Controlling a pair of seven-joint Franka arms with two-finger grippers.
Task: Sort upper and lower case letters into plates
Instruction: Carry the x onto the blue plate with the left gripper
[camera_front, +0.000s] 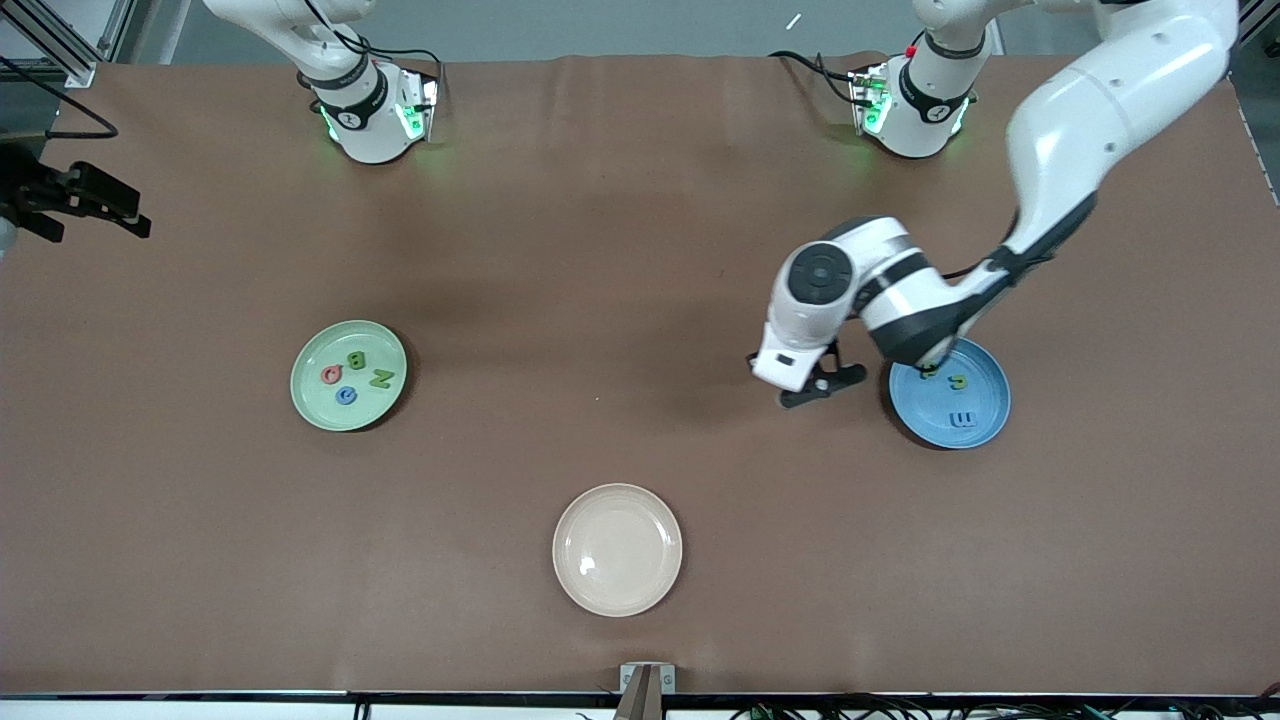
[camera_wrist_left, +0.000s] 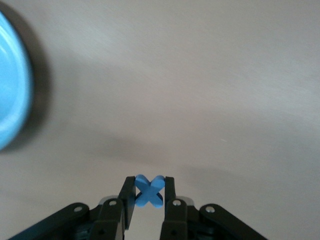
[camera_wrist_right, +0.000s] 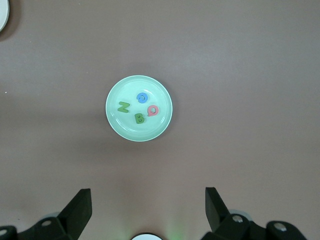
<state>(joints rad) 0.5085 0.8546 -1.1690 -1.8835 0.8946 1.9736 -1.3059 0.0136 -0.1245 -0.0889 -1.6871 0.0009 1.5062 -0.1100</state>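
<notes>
The left gripper (camera_front: 815, 388) is clamped on a small sky-blue foam letter shaped like an X (camera_wrist_left: 148, 191), pinched by its sides between its two black fingers (camera_wrist_left: 170, 200) so that the crossing strokes face the wrist camera; held level this way, the piece should drop flat once let go. Gripper and letter hang over bare brown tabletop (camera_front: 620, 250) just beside the round sky-blue plastic plate (camera_front: 985, 425), at about nine o'clock from its rim, and the left wrist view catches a curved slice of that plate at the frame's edge. The blue plate, toward the left arm's end of the table, already carries three small letters, one of them a blue E-like shape and two in yellow and green that the arm's forearm partly covers. The round pale green plastic plate (camera_front: 312, 400) lies toward the right arm's end, well apart from the blue one, with four letters: a green N, a green B, a pink rounded one and a blue C or G. At roughly six o'clock from the table's middle, nearest the front camera, sits a round cream-beige plate (camera_front: 617, 590) with nothing on it; it looks like the emptied source dish. The right gripper (camera_wrist_right: 147, 210) waits high above the green plate with its jaws spread wide and nothing between them. Judging by position, the X is the last piece to be sorted and is bound for the neighbouring blue plate.
</notes>
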